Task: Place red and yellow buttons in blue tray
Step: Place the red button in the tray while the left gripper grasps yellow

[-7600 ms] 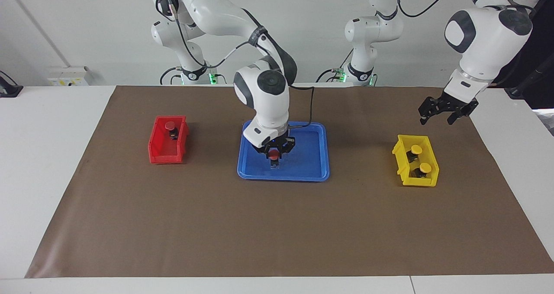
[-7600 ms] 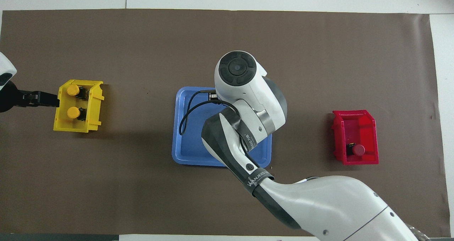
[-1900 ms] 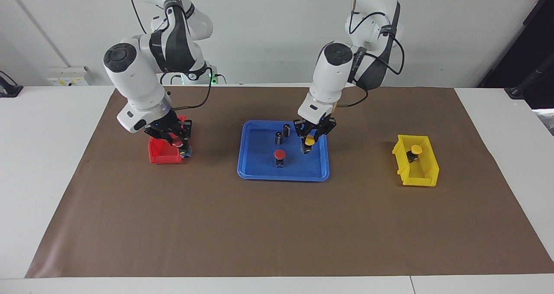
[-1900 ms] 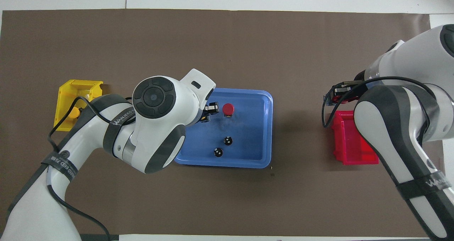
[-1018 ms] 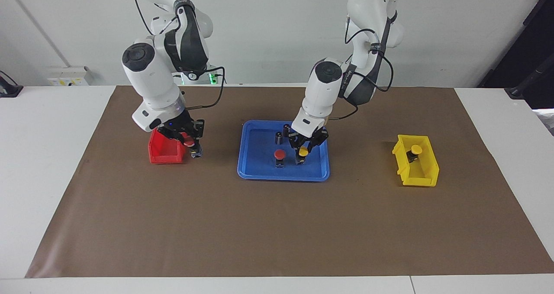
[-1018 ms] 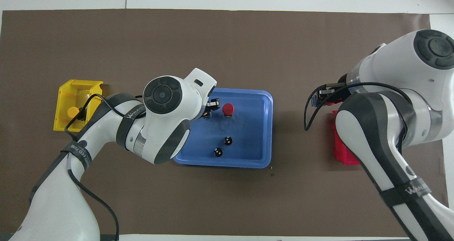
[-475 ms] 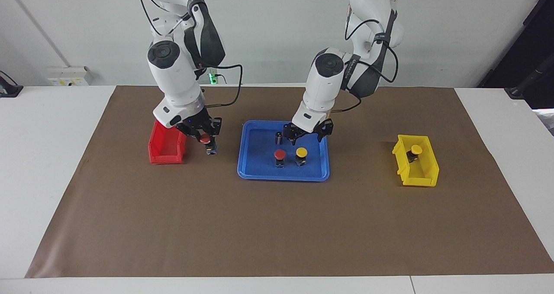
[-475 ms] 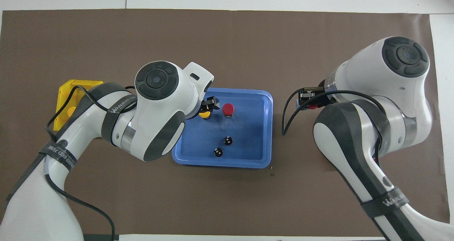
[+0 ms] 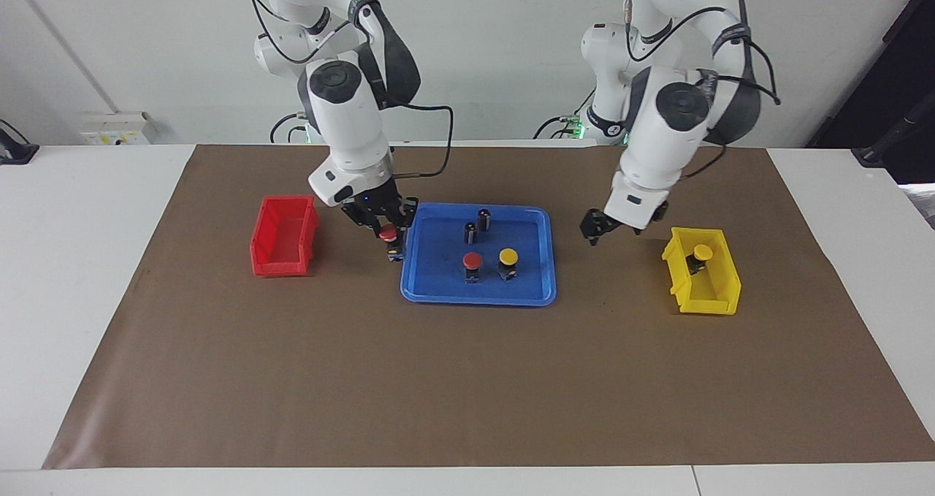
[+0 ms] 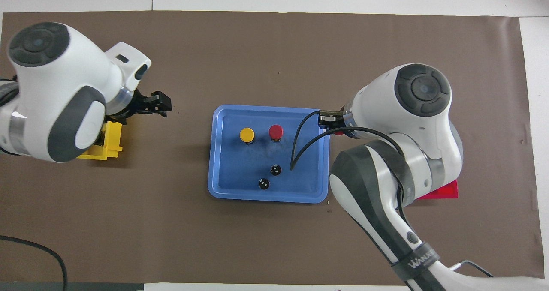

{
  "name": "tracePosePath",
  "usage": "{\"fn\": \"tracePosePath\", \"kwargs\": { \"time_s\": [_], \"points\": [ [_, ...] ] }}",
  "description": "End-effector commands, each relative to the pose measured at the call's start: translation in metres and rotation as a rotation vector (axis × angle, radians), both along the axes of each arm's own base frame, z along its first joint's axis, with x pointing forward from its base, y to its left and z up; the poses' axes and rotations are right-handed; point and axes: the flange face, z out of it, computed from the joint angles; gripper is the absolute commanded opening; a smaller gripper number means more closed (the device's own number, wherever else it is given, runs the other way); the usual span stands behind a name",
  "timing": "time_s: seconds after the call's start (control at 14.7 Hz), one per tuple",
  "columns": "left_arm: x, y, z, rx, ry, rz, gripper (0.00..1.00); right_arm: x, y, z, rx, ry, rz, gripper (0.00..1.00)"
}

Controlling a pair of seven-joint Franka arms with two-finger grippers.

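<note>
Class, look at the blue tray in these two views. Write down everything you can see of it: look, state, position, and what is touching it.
The blue tray is a wide, shallow rectangle of glossy plastic with rounded corners and a low rim. It lies flat on the brown mat, between the red bin and the yellow bin. Standing in it are a red button, a yellow button and two dark capless cylinders nearer the robots. No gripper touches it.

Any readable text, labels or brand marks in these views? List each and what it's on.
"WANJEED": on the black strap around the right arm's white forearm, overhead view.
White wall socket plate: yellow marks, too small to read.
Wide shallow blue plastic tray, small red bin, small yellow bin: no text visible.
</note>
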Motion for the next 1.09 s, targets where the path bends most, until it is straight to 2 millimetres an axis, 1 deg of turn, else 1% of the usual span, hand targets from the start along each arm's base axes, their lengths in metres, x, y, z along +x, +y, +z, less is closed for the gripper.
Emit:
{"fn": "tracePosePath", "kwargs": {
  "time_s": [0.0,0.07,0.14,0.2,0.27,0.34,0.41,0.48,0.54,0.61,0.68,0.75,1.02],
  "points": [
    [-0.001,0.073,0.002,-0.006,0.012,-0.093,1.00,0.007,0.024,-0.009,0.006,0.027,-0.013,0.13],
    [0.001,0.102,-0.001,-0.012,0.008,-0.122,1.00,0.007,0.029,-0.019,-0.001,0.043,-0.005,0.13],
    [0.000,0.128,-0.004,-0.016,-0.002,-0.134,1.00,0.004,0.039,-0.024,-0.003,0.048,0.004,0.13],
    [-0.005,0.143,-0.013,-0.016,-0.019,-0.126,1.00,0.008,0.041,-0.031,-0.008,0.059,0.004,0.13],
    [-0.011,0.152,-0.022,-0.014,-0.057,-0.115,0.99,0.009,0.044,-0.034,-0.013,0.067,0.008,0.13],
    [-0.016,0.157,-0.032,-0.012,-0.092,-0.117,0.99,0.009,0.050,-0.043,-0.017,0.077,0.014,0.13],
    [-0.021,0.158,-0.043,-0.013,-0.098,-0.135,0.99,0.008,0.058,-0.048,-0.023,0.083,0.028,0.13],
    [-0.025,0.159,-0.053,-0.014,-0.087,-0.143,0.99,0.008,0.060,-0.052,-0.029,0.085,0.034,0.13],
    [-0.027,0.158,-0.058,-0.015,-0.078,-0.146,0.94,0.008,0.062,-0.056,-0.036,0.086,0.040,0.13],
    [-0.027,0.157,-0.063,-0.015,-0.076,-0.145,0.89,0.008,0.064,-0.065,-0.044,0.096,0.043,0.13],
    [-0.027,0.156,-0.066,-0.015,-0.083,-0.142,0.81,0.010,0.066,-0.070,-0.047,0.100,0.045,0.13],
    [-0.029,0.152,-0.072,-0.015,-0.078,-0.145,0.77,0.011,0.066,-0.074,-0.054,0.099,0.048,0.14],
    [-0.034,0.150,-0.089,-0.014,-0.101,-0.158,0.75,0.010,0.062,-0.079,-0.088,0.100,0.061,0.14]
  ]
}}
